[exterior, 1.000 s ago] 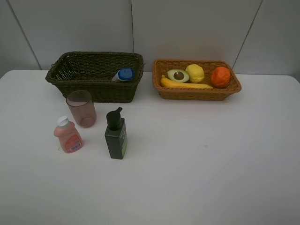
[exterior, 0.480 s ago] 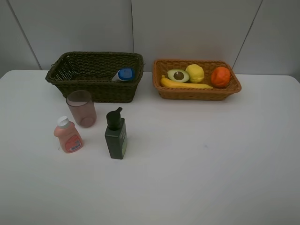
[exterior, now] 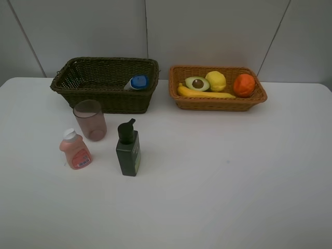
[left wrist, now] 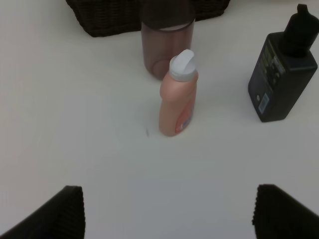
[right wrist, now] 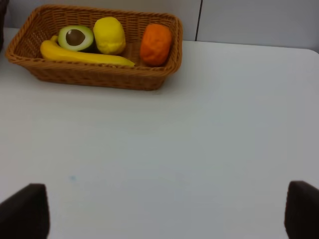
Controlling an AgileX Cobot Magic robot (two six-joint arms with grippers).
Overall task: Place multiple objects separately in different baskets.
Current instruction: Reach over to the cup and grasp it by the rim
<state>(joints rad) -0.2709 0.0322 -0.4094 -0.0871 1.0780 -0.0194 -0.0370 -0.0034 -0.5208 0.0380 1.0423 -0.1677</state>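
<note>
1. Two wicker baskets stand side by side at the far edge of the white table point(exterior: 233, 181) in the high view. The dark basket point(exterior: 104, 101) is on the left, and the white blue-capped bottle point(exterior: 137, 82) lies at its right end. The light basket point(exterior: 218, 104) is on the right. In it the banana point(exterior: 205, 94) lies along the front wall, the halved avocado point(exterior: 197, 83) and lemon point(exterior: 216, 81) sit behind the banana, and the orange point(exterior: 244, 85) is at the right end. The pinkish cup point(exterior: 90, 120) stands upright just in front of the dark basket. The small pink bottle point(exterior: 75, 150) stands nearer the camera and slightly left of the cup. The dark green pump bottle point(exterior: 128, 149) stands to their right, apart from both.

2. In the left wrist view, the left gripper point(left wrist: 169, 211) has its jaws spread wide, with only bare table between the dark tips, and it grips nothing. The pink bottle stands upright ahead of it, out of its reach. The cup is close behind the bottle and the dark basket's wall is beyond the cup. The pump bottle stands off to one side, touching nothing.

3. In the right wrist view, the right gripper point(right wrist: 162, 209) is also spread fully apart over bare table and holds nothing. The light basket sits well ahead of it with all four fruits inside.
</note>
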